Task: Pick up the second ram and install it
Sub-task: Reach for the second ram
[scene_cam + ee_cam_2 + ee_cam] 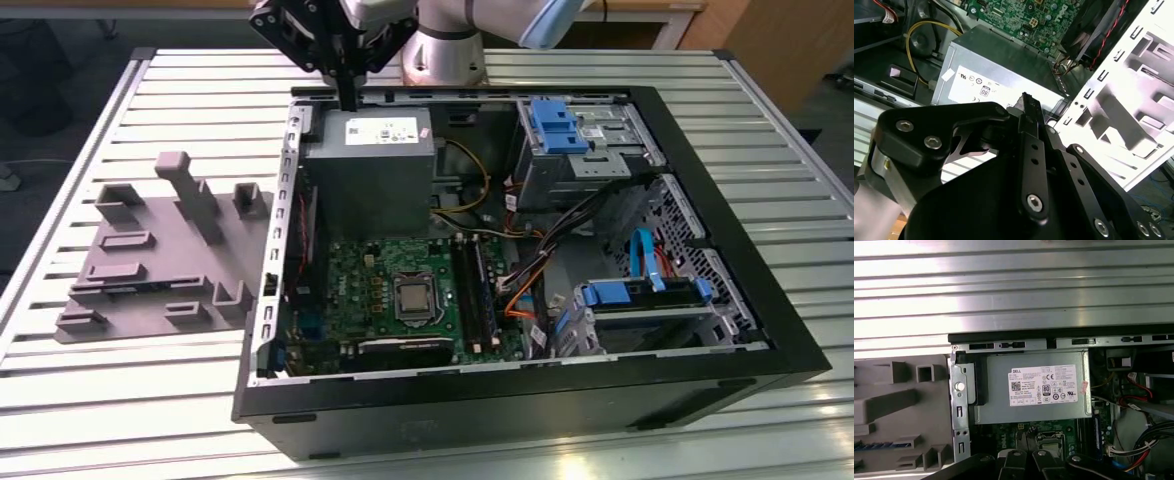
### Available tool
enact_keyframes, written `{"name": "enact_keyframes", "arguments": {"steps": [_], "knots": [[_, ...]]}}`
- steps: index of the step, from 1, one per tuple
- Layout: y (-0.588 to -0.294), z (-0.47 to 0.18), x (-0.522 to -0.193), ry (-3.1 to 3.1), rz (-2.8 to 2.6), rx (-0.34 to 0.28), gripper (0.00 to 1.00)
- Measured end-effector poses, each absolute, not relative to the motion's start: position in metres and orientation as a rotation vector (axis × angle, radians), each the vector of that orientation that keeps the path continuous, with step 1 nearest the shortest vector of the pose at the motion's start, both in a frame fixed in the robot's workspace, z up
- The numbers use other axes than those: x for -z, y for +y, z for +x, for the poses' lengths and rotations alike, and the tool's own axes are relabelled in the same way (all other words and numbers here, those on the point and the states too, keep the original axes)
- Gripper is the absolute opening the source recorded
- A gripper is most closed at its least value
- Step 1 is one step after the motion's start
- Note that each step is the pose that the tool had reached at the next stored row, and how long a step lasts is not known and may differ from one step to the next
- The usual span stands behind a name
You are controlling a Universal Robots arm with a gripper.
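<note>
In the exterior view, the robot arm's gripper (350, 100) hangs at twelve o'clock of an open computer case (787, 350), which lies on its side on a slatted metal table (667, 65), seemingly so the arm can reach in from above. The fingers are pressed together with nothing seen between them, poised over the grey power supply (367, 175). Its white label (380, 130) faces up, the print too small to make out. The green motherboard (387, 290) sits toward six o'clock. At nine o'clock of the case stands a grey parts holder (147, 250), whose slots appear meant to keep pieces in fixed spots. In the second wrist view, the gripper (1025, 98) is clenched and empty above the power supply (1004, 65). In the first wrist view, a blue strip, apparently the second ram (866, 445), lies in a slot of the holder (899, 405), well apart from the gripper and not yet picked up.
</note>
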State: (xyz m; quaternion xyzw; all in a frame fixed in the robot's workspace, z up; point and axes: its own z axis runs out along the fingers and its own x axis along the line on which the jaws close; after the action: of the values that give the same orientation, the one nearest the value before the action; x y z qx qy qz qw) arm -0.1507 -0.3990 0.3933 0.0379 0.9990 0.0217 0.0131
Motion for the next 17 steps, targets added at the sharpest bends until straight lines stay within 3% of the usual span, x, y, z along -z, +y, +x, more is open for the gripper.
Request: {"name": "enact_keyframes", "arguments": {"steps": [17], "knots": [[-0.3989,-0.1542,-0.3931,3.113,0.118,-0.068,0.11]]}}
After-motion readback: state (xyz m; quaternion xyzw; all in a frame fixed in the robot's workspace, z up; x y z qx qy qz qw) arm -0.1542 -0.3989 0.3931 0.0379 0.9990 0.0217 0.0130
